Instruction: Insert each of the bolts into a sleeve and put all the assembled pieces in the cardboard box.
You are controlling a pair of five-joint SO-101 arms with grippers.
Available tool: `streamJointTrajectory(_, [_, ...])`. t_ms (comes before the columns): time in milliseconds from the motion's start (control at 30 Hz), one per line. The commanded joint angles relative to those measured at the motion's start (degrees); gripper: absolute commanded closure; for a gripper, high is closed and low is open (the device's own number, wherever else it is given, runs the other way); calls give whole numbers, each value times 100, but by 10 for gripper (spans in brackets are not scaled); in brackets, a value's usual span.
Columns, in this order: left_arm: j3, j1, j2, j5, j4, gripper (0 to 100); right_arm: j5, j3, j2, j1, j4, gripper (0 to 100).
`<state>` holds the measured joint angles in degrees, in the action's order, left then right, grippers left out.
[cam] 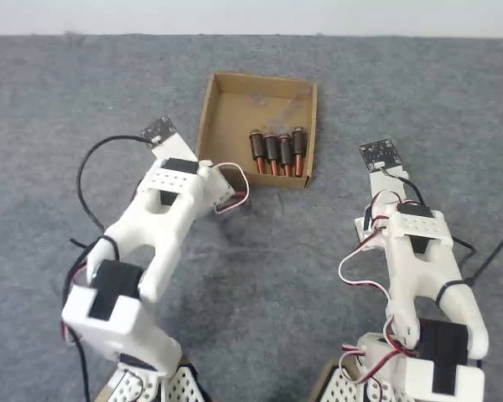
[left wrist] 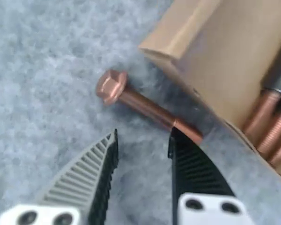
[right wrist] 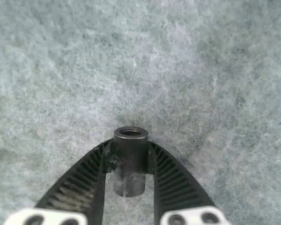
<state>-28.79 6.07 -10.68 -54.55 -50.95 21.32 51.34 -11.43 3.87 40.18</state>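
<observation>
A big gray mat (cam: 50, 100) covers the table. Two white arms sit on it side by side. The left arm (cam: 151, 243) leans up toward the cardboard box (cam: 235, 117). The right arm (cam: 419, 260) is off to the side, well apart from the box.

The box is open on top. Four finished pieces (cam: 277, 152) lie in a row inside, by the wall closest to the arms.

The left gripper (left wrist: 143, 136) is open with a gap between its fingers, and it holds nothing. A shiny copper bolt (left wrist: 150, 110) lies flat on the mat just beside the outside of the box. Its far end is right at the tip of the black finger.

The right gripper (right wrist: 130, 147) is squeezed tight on a little black sleeve (right wrist: 129, 159). The sleeve's hole points away from the gripper, over the mat.
</observation>
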Motion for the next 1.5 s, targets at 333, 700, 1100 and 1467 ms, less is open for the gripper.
streamJointTrajectory(333, [391, -237, -70, -193, 378, 827, 114, -26, -119, -31, -66, 992])
streamJointTrajectory(700, [840, -440, -501, -193, -185, 869, 114, -26, -119, -31, -48, 992])
streamJointTrajectory(1100, [1244, -431, -879, 651, -914, 897, 114, -26, -119, -31, -48, 992])
streamJointTrajectory(1467, [-4, -404, 519, 2901, -519, 988, 114, -26, -119, -31, -48, 992])
